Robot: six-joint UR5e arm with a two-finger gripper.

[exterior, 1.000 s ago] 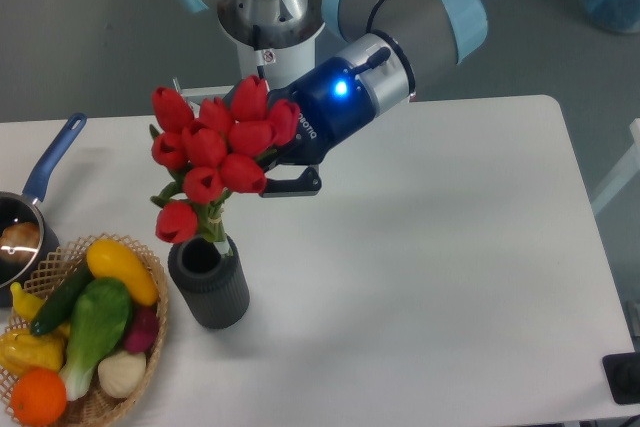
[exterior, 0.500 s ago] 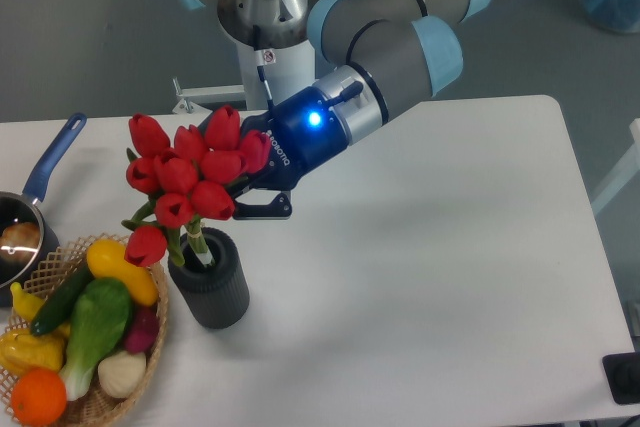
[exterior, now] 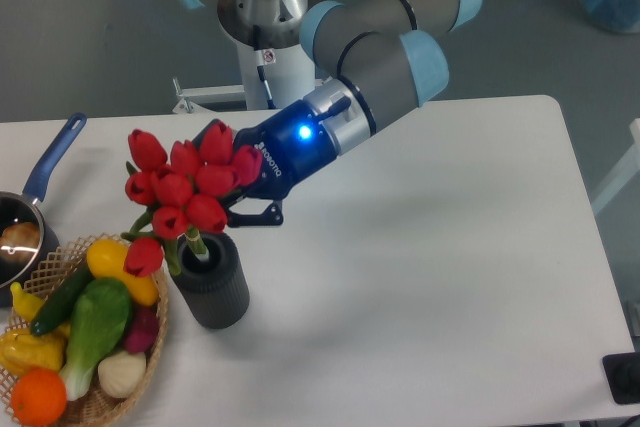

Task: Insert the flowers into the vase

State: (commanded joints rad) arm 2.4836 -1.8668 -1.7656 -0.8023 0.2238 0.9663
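Observation:
The flowers (exterior: pixel 185 187), a bunch of red tulip buds on pale green stems, lean left with their stems down in the mouth of the vase (exterior: pixel 211 287). The vase is a short dark grey ribbed cylinder standing upright on the white table, next to the basket. My gripper (exterior: pixel 232 199) sits right behind the buds, just above and right of the vase. The buds hide its fingertips, so I cannot see whether it grips the stems.
A wicker basket (exterior: pixel 152 322) with yellow, green and orange vegetables touches the vase's left side. A blue-handled saucepan (exterior: pixel 30 209) stands at the left edge. The white table (exterior: pixel 430 277) stretches to the right. The arm's base (exterior: pixel 262 37) is behind.
The gripper and flowers have moved down and left. The stems have sunk deeper into the vase's mouth and the buds sit lower, close over the vase and basket.

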